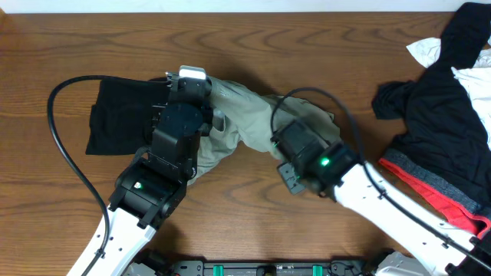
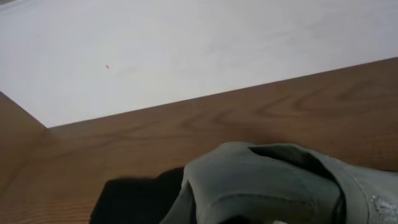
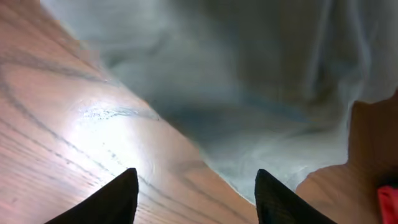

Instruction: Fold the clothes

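Black garment (image 1: 115,115) left, heaped pile (image 1: 453,115) right; shorts (image 1: 242,107) pinched in shut left jaws, hanging just ahead of parted right jaws.

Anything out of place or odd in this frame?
The khaki shorts hang bunched and twisted over the middle of the table, not flat. A heap of black, white and coral garments sprawls unfolded at its right edge. Nothing looks damaged.

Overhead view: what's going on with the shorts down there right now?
Both arms are at the khaki shorts, which hang bunched over the middle. The left pincer is shut, apparently pinching the shorts' left end beside a flat black garment. The right pincer is open just off the shorts' edge, holding nothing. A pile of black, white and red clothes waits at the right.
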